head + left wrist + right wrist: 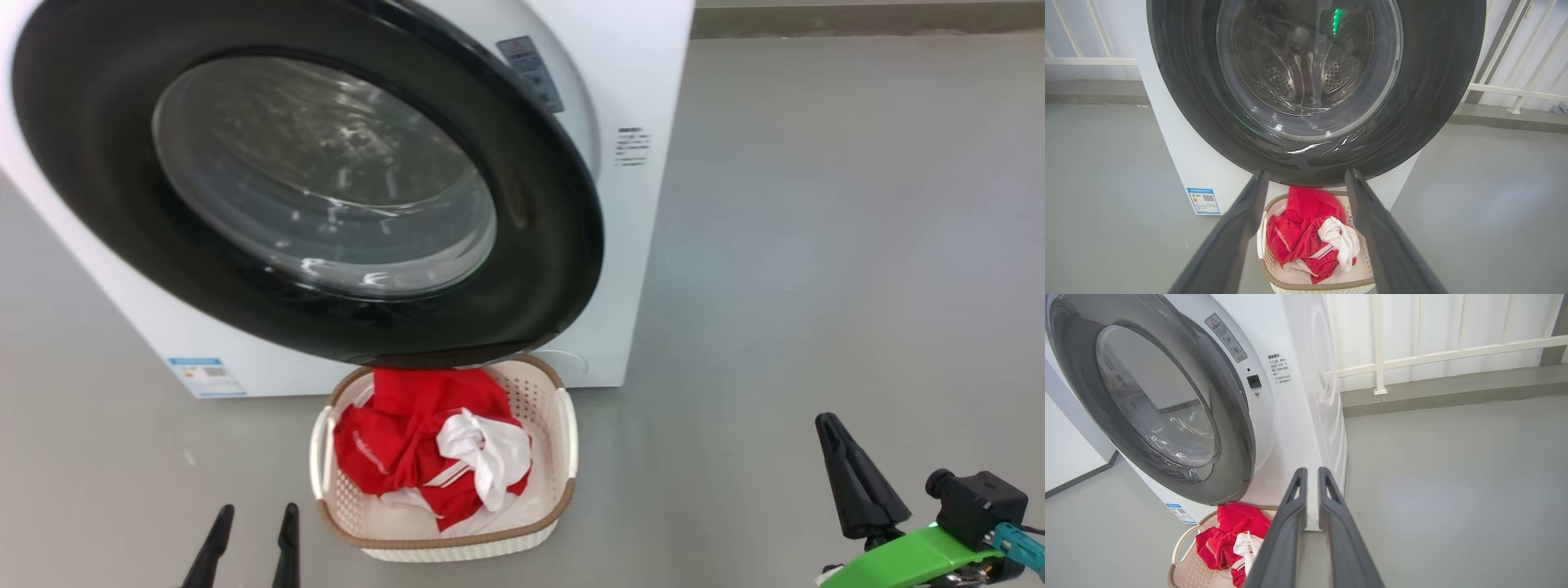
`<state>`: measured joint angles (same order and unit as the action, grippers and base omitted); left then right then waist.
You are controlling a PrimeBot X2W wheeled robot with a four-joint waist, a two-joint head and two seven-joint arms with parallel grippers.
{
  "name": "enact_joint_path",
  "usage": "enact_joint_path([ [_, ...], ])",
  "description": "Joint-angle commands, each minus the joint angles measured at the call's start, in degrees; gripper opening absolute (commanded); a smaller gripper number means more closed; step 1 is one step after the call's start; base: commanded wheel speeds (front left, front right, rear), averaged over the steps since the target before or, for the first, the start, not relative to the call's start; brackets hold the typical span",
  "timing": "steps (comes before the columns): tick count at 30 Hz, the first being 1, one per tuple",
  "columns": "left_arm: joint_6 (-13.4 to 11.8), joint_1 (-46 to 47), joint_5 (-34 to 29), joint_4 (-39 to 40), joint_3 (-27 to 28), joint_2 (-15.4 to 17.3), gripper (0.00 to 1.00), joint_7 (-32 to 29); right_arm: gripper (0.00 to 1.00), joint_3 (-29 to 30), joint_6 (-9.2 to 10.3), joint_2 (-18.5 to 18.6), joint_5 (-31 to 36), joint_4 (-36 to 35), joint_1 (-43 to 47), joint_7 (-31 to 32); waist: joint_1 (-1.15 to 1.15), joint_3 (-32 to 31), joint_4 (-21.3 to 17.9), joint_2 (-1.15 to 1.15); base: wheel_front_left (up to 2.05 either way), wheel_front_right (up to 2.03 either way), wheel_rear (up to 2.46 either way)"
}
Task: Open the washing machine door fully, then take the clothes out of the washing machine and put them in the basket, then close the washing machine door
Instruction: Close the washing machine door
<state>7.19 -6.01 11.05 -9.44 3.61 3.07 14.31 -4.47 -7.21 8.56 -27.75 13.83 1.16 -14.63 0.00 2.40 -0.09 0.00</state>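
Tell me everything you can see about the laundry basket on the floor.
The basket is a small oval tub of cream plastic with perforated walls, a brown woven-look rim and white side handles. It stands upright on the grey floor just in front of the washing machine, its far rim hidden behind the lower edge of the door. Red and white clothes lie heaped in it.

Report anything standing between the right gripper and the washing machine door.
Nothing visible does. Only bare floor lies between the right gripper and the washing machine door. The basket of red clothes stands under the door's lower edge, left of the gripper, off its path to the door's right rim.
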Motion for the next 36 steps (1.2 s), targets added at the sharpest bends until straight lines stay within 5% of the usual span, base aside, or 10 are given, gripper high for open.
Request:
enact_joint_path([
  [1,0.3,1.3,-0.2,1.7,1.4,0.4,1.00,0.7,0.00,-1.3,-0.28,0.4,-0.5,-1.4,-1.7,-0.4,0.00,0.1,1.7,0.00,0.00,0.00,0.00],
  [14,0.3,4.6,1.7,2.1,-2.4,-0.2,1.00,0.7,0.00,-5.9,-0.28,-0.4,-1.0,0.1,-13.5,-0.4,0.00,3.6,10.3,0.00,0.00,0.00,0.00],
  [36,0.3,10.4,6.0,2.6,-7.7,-0.2,1.00,0.7,0.00,-9.7,-0.28,2.2,-3.0,8.4,-30.2,-0.4,0.00,11.8,16.3,0.00,0.00,0.00,0.00],
])
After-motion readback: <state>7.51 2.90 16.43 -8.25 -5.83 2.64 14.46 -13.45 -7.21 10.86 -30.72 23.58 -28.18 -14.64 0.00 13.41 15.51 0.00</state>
